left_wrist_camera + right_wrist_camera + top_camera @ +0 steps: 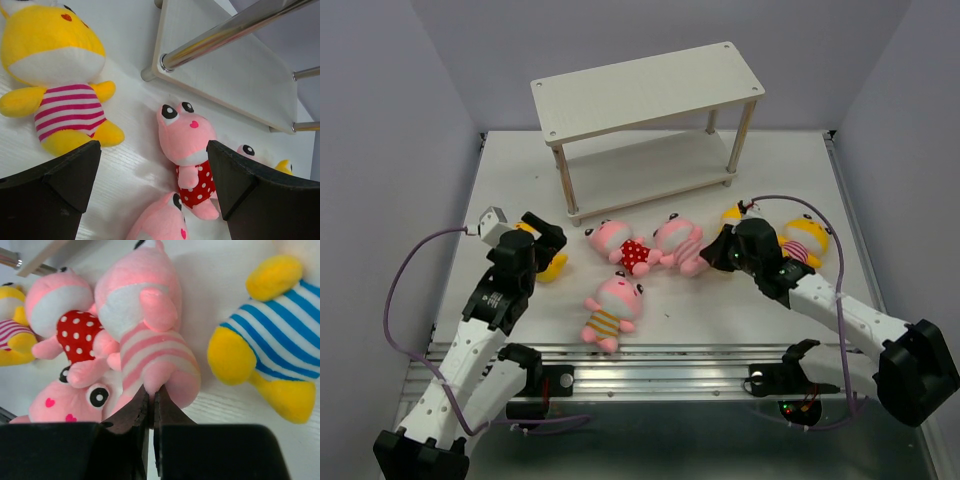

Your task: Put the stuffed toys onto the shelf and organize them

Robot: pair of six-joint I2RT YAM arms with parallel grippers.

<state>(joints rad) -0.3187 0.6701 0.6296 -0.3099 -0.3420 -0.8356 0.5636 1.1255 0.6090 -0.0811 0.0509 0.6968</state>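
Now, the right claw (151, 394), tips pressed together against the foot of the pink striped toy (150, 340), should stay shut on its foot and lift it toward the shelf (650, 85) behind, while the left claw (152, 146) hovers spread.

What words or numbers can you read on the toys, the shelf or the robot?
None: no words, numbers or labels can be read anywhere.
The pink toys and yellow toys carry only stripes, dots and small hearts.
The shelf is plain, and the robot arms show no readable writing.
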